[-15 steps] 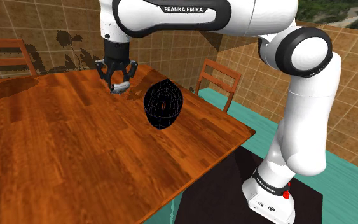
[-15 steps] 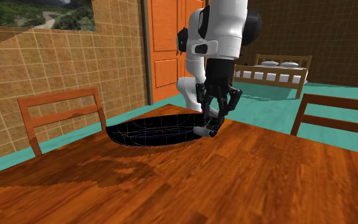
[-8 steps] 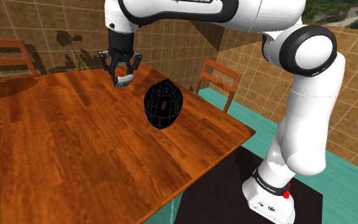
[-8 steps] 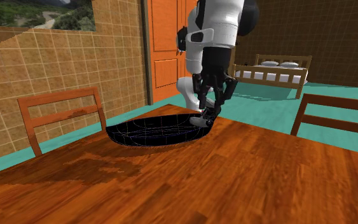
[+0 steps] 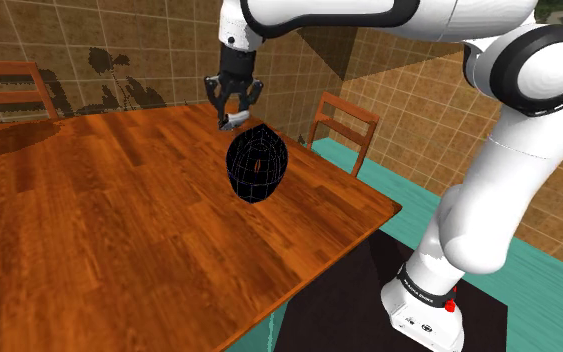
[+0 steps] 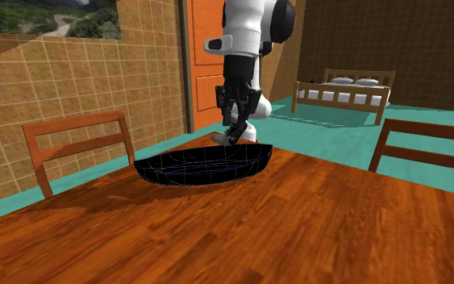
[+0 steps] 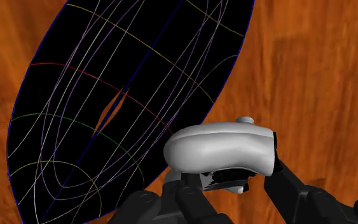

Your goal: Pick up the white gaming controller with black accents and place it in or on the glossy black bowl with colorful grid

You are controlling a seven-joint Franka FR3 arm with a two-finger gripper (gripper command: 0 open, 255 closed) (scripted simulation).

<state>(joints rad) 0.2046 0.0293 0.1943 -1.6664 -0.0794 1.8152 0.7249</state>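
Found controller [image 5: 232,122] pale grey-white, rounded, aloft at upper centre of shoulder view, just above bowl [image 5: 257,165]. Found bowl glossy black, thin coloured grid lines, upright, mid-frame.

Tool [image 5: 231,119] (gripping controller [image 7: 222,149]) rose, swung toward bowl [image 5: 257,166].

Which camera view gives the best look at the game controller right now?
The wrist view: the controller is large and close, clasped between the black fingers, with the bowl beyond it. In the shoulder view and the second exterior view it is just a small pale shape at the gripper.
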